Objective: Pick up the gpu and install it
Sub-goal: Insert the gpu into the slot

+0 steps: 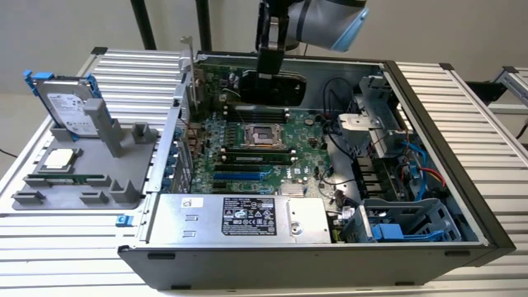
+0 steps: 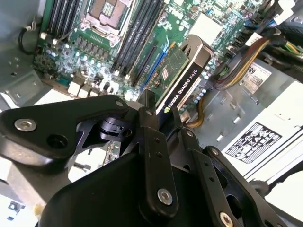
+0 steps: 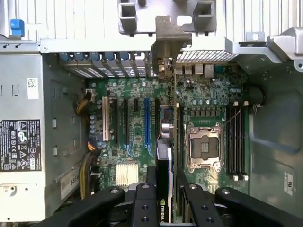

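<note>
The gpu [image 1: 279,90] hangs on edge over the motherboard's card slots inside the open computer case [image 1: 437,154], its black shroud facing the exterior view. My gripper [image 1: 271,75] is shut on its upper edge. In the second wrist view the gpu [image 2: 182,71] shows its green board and black shroud beyond the gripper [image 2: 161,111]. In the first wrist view the gpu [image 3: 165,156] is seen edge-on, held in the gripper [image 3: 165,177]. Its silver end bracket [image 3: 166,42] is up at the case's rear slot openings. It is above the blue slot [image 3: 147,123] area.
On the exterior view's left a grey fixture [image 1: 123,192] carries a silver hard drive with blue frame [image 1: 70,105], a processor chip [image 1: 58,159] and a thin green memory stick [image 1: 66,179]. The power supply [image 1: 239,216], empty CPU socket [image 1: 266,133], drive cage [image 1: 396,223] and cables [image 1: 412,173] crowd the case.
</note>
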### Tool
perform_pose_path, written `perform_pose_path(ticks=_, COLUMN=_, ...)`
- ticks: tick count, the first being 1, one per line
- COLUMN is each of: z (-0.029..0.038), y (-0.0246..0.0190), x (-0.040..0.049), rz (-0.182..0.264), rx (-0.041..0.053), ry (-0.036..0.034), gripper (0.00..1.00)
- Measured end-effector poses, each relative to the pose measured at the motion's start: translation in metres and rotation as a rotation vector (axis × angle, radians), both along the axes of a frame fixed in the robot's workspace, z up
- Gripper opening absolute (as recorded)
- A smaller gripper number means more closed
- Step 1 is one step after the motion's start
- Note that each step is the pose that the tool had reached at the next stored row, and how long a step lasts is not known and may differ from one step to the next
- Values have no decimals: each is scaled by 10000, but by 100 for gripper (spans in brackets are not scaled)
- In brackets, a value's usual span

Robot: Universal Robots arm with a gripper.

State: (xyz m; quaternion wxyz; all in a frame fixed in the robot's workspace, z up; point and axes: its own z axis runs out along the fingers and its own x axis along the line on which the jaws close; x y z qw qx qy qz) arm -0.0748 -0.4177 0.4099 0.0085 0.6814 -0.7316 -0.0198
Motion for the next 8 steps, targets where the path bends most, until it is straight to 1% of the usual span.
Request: perform_pose_path(ticks=8, z=-47, y=0, x=0, rz=-1405, rx=0, ry=1, gripper=0)
